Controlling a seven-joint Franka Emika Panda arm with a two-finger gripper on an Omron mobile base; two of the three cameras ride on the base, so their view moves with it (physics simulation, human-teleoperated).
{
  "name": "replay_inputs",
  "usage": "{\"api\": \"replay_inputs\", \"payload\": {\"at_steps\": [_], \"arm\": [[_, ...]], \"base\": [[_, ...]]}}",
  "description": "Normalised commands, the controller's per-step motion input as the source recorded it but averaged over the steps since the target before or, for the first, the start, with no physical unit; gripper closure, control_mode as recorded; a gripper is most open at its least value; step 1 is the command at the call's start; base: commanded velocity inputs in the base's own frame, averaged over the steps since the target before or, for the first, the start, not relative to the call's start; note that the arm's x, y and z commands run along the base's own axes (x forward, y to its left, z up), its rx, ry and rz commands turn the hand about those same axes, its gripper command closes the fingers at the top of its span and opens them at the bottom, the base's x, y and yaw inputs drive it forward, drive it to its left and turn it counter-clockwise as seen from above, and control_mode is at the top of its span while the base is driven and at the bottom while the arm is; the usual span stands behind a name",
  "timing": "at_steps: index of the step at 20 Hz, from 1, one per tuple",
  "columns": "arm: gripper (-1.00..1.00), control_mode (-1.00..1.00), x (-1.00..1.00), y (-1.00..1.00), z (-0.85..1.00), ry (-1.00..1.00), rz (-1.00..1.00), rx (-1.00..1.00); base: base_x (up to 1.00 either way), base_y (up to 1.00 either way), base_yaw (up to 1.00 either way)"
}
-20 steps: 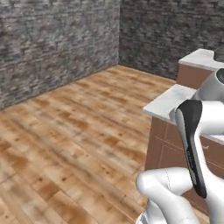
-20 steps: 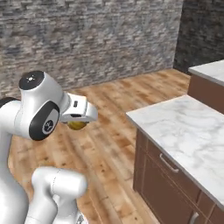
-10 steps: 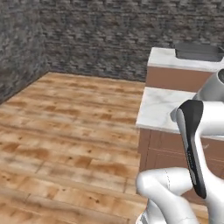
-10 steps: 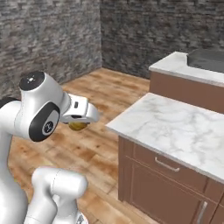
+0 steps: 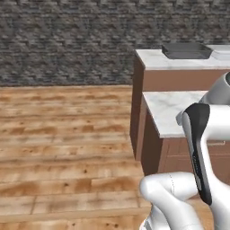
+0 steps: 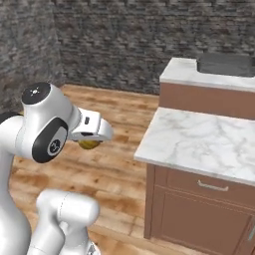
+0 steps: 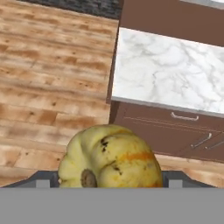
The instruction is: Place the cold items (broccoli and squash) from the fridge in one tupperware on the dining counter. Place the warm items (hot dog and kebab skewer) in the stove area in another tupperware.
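Observation:
My gripper (image 6: pixel 90 143) is shut on the squash (image 7: pixel 109 157), a pale yellow ball with orange patches and a brown stem end. In the hand view it sits between the two dark fingertips (image 7: pixel 174 177). In the right base view the squash (image 6: pixel 88 145) peeks out under the white hand, held high over the wooden floor. The dark grey tupperware (image 5: pixel 186 50) lies on the dining counter (image 5: pixel 150 58) at the back, and the right base view has this tupperware (image 6: pixel 226 63) on the same counter (image 6: pixel 182 69). A pale rimmed thing (image 5: pixel 222 54) lies beside it at the right edge.
A shorter marble-topped island (image 6: pixel 199 144) with brown drawers and metal handles stands between me and the dining counter; this island (image 7: pixel 170 74) is ahead of the hand. Wooden floor (image 5: pixel 63 134) stretches left to a grey stone wall (image 5: pixel 67 40).
The base has turned, so the whole scene has slid across both views and the two counters now face me. The squash stays in the gripper as before.

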Motion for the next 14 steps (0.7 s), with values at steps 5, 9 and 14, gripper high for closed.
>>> {"api": "replay_inputs", "payload": {"at_steps": [5,9,14], "arm": [[1.00,1.00,0.00,0.00,0.00,0.00,0.00,0.00],[1.00,1.00,0.00,0.00,0.00,0.00,0.00,0.00],[1.00,1.00,0.00,0.00,0.00,0.00,0.00,0.00]], "base": [[0.60,1.00,-0.46],[0.58,1.00,-0.42],[0.58,1.00,-0.42]]}}
